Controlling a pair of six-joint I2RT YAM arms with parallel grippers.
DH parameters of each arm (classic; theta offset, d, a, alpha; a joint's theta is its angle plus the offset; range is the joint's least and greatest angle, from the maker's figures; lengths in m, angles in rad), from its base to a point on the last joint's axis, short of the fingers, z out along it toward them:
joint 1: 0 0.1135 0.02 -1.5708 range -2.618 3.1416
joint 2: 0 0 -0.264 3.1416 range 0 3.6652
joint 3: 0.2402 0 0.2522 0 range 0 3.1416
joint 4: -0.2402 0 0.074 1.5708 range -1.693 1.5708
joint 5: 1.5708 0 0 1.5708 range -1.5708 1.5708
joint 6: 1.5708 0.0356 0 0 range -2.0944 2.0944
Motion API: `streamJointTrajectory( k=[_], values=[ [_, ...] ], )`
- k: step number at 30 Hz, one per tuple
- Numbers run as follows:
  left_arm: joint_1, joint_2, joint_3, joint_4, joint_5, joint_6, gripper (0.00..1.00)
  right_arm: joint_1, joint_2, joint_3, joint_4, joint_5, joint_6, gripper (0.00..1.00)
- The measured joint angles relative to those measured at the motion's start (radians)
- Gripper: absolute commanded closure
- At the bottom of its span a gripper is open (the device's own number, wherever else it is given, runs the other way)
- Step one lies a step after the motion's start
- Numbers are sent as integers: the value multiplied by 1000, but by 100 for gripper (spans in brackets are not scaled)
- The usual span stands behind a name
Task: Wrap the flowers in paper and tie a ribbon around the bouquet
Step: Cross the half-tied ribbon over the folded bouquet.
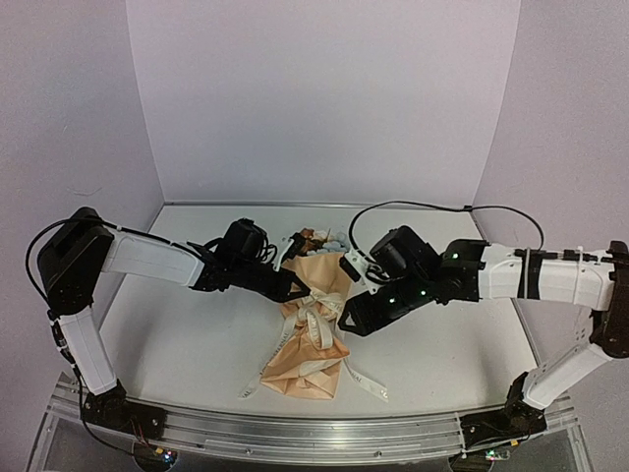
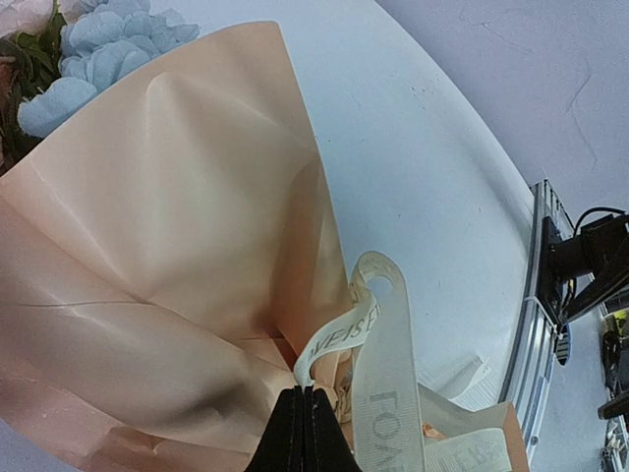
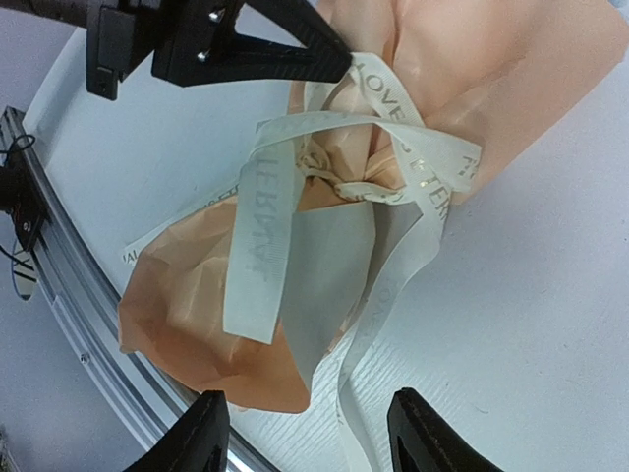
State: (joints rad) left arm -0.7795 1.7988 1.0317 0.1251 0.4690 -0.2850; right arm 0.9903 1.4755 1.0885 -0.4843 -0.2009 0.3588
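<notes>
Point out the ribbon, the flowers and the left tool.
ribbon (image 3: pixel 329 177), right wrist view, on the knot.
flowers (image 2: pixel 113 39), left wrist view, on a blue bloom.
left tool (image 2: pixel 304 393), left wrist view, at its closed fingertips.

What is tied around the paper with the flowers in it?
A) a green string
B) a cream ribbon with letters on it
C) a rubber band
B: a cream ribbon printed with dark letters is knotted around the pinched-in part of the peach paper.
</notes>
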Motion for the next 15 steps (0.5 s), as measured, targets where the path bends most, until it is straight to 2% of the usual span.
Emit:
streamJointTrajectory(
  k=[15],
  values=[
    [0, 0, -27, 8, -1, 42, 100, 8, 230, 241, -114, -15, -125, 39]
  ],
)
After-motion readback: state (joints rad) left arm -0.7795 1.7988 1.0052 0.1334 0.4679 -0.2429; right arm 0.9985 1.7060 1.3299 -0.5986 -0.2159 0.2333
